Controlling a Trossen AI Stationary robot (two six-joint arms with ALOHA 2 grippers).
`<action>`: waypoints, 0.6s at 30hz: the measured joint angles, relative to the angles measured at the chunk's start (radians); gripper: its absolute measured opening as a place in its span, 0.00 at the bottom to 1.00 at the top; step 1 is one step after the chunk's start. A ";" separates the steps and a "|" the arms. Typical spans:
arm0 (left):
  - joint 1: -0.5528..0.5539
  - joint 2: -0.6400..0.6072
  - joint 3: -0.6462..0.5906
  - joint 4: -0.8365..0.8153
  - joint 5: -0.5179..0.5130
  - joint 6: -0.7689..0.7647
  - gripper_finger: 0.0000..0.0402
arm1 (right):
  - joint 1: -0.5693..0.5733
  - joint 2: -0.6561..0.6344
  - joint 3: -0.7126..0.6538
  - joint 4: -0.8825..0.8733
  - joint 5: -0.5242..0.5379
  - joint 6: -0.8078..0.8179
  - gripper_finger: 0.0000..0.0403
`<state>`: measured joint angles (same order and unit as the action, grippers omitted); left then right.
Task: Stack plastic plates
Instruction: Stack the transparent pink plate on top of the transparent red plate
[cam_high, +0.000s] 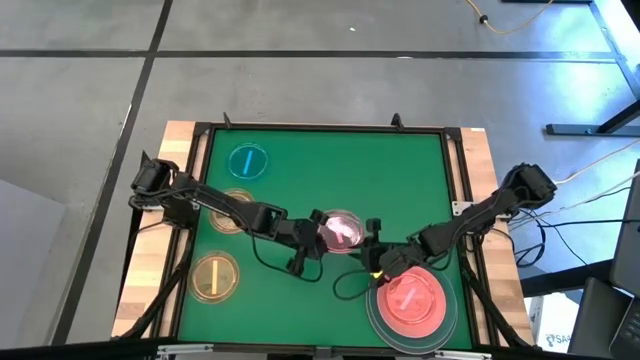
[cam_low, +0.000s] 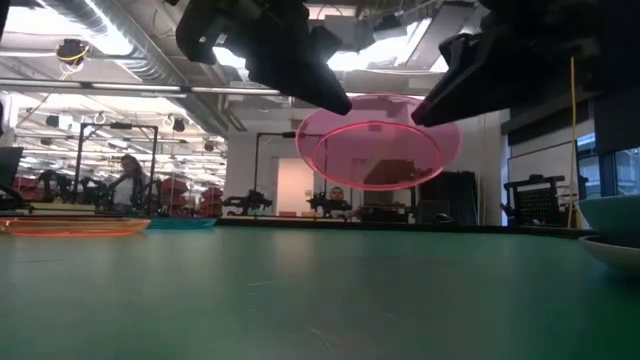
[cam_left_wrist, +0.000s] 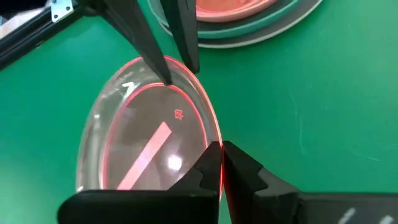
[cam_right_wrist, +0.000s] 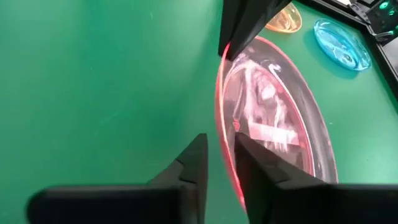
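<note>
Near the worktop's (cam_high: 400, 170) left edge, the left arm is covering part of one amber plate (cam_high: 228, 212). At the front right corner, the right pincer (cam_high: 380, 262) is overlapping the plate stack (cam_high: 415, 305), hiding how many lie under the pink one.

Grey concrete floor (cam_high: 300, 90) around the table; beyond, an open workshop with ceiling lights (cam_low: 100, 40), workbenches, a seated person (cam_low: 128, 182).

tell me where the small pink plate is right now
In the high view the small pink plate is near the mat's middle, pinched between the left gripper and right gripper; the low view shows it held above the green mat.
</note>
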<state>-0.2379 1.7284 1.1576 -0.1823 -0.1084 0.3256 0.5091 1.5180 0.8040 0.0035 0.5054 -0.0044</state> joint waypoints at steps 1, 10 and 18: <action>-0.003 0.000 0.000 0.002 0.000 0.000 0.01 | 0.000 0.004 0.000 -0.001 0.001 -0.001 0.16; -0.002 -0.002 0.000 0.006 -0.004 -0.006 0.02 | 0.002 0.005 0.016 -0.008 -0.006 -0.038 0.02; -0.007 -0.046 0.000 -0.041 -0.032 -0.037 0.19 | 0.012 0.005 0.066 -0.060 0.016 -0.015 0.01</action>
<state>-0.2449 1.6820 1.1580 -0.2232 -0.1401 0.2886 0.5207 1.5230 0.8702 -0.0561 0.5209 -0.0193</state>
